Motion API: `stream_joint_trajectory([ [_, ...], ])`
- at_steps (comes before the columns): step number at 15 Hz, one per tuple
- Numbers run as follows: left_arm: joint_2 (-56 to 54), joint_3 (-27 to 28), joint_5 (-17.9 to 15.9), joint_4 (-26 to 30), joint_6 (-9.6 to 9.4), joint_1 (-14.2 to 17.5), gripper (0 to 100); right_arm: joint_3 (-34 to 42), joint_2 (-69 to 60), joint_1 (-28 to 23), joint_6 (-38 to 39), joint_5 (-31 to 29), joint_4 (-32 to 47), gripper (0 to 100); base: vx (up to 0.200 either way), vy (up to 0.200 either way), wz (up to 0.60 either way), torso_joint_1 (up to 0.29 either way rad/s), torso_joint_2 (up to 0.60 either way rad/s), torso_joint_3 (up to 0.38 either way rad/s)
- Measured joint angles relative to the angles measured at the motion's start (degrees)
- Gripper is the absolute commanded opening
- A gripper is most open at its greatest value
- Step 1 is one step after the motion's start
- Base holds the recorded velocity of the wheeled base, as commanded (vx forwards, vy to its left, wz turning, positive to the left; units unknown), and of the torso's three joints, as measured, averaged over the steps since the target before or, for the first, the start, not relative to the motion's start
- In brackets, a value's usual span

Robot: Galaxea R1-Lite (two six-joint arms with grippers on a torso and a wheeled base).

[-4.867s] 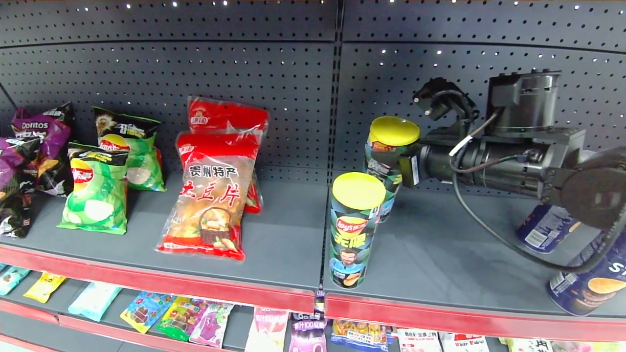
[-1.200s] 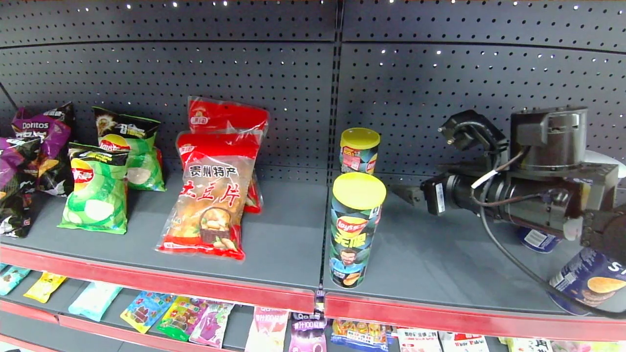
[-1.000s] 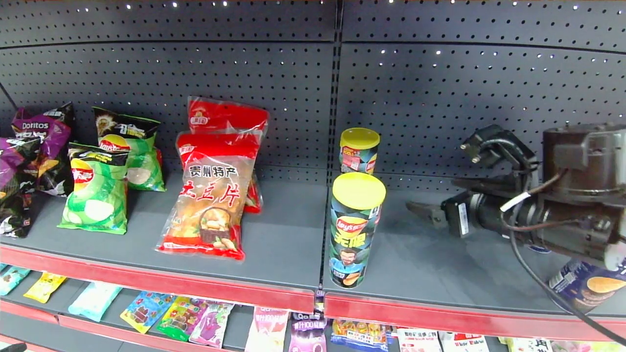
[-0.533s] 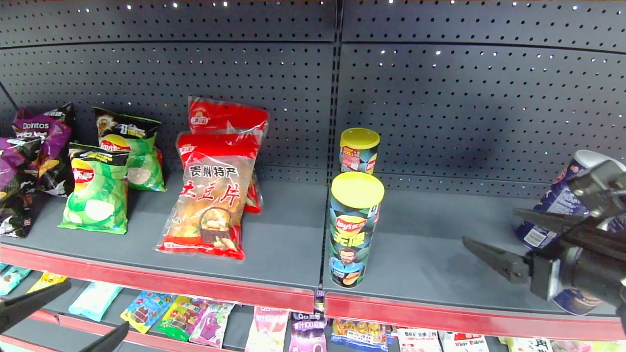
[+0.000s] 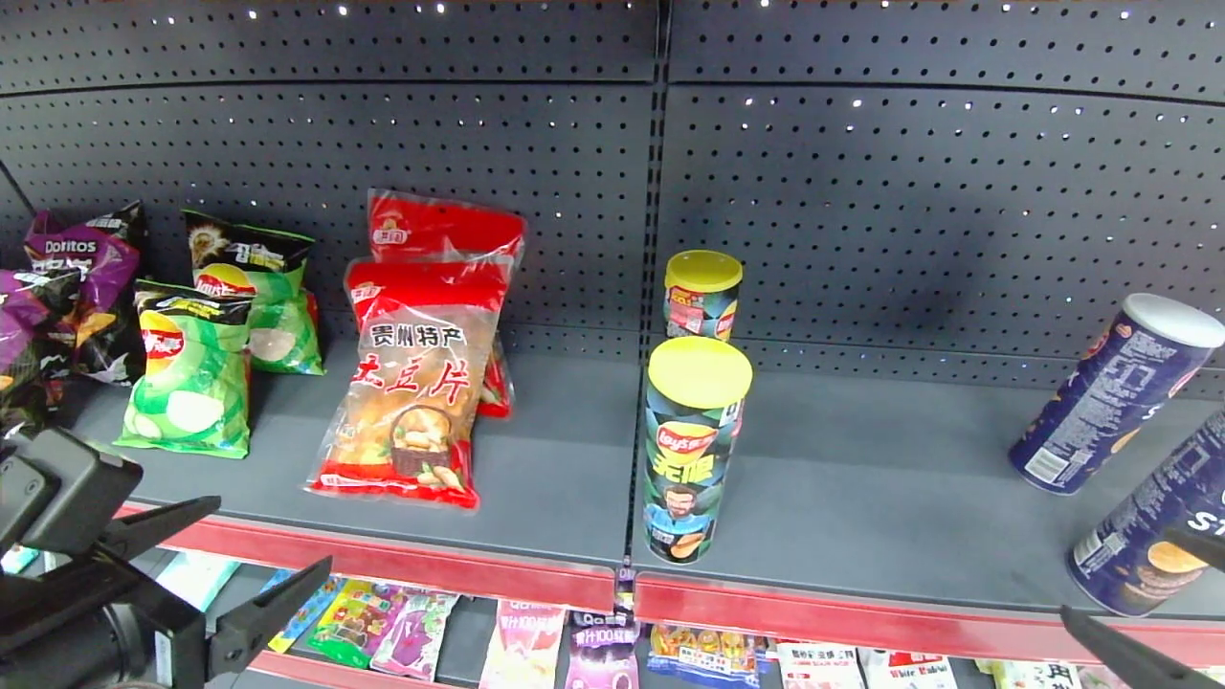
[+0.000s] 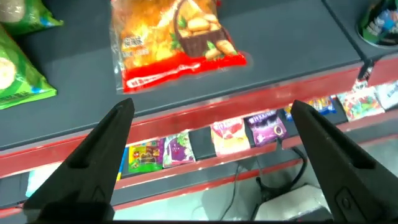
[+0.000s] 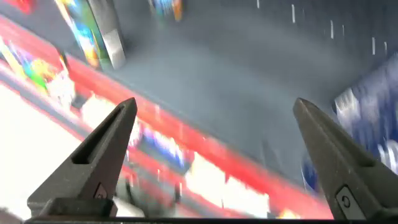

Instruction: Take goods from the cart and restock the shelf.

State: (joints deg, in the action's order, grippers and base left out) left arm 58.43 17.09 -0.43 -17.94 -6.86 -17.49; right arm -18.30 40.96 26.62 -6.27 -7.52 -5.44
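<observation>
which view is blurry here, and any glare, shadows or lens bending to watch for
Right wrist view: motion-smeared, the shelf and packets streak while its fingers look crisp. Left wrist view: steady, some sheen on the red snack bag. Head view: the red shelf edge bows, light pinpricks dot the pegboard, a soft shadow lies on it at right.

Even, moderate light falls from above in the head view; pinpoint glints dot the pegboard (image 5: 861, 191), a soft shadow smudges it right of centre, and the shelf (image 5: 842, 498) lines bow near the edges.
</observation>
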Motion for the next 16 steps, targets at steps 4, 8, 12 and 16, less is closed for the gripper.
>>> stream_joint_trajectory([
  [4,0.13,-0.56,0.78,0.98,-0.27,0.07,100,-4.0,-5.5,-1.33,-0.18,1.43,7.55,100,0.0,0.0,0.0,0.0,0.0,0.0],
  [8,-2.62,-2.07,1.79,3.04,-0.83,0.11,100,-4.19,-7.61,-1.66,-0.3,1.32,7.86,100,0.0,0.0,0.0,0.0,0.0,0.0],
  [12,-6.29,-2.38,2.34,5.94,-1.54,0.18,100,-3.28,-9.09,-2.84,-1.88,1.29,7.92,100,0.0,0.0,0.0,0.0,0.0,0.0],
  [16,-8.24,-2.43,2.67,6.67,-1.78,0.18,100,-2.18,-10.09,-2.99,-2.07,1.28,7.9,100,0.0,0.0,0.0,0.0,0.0,0.0],
])
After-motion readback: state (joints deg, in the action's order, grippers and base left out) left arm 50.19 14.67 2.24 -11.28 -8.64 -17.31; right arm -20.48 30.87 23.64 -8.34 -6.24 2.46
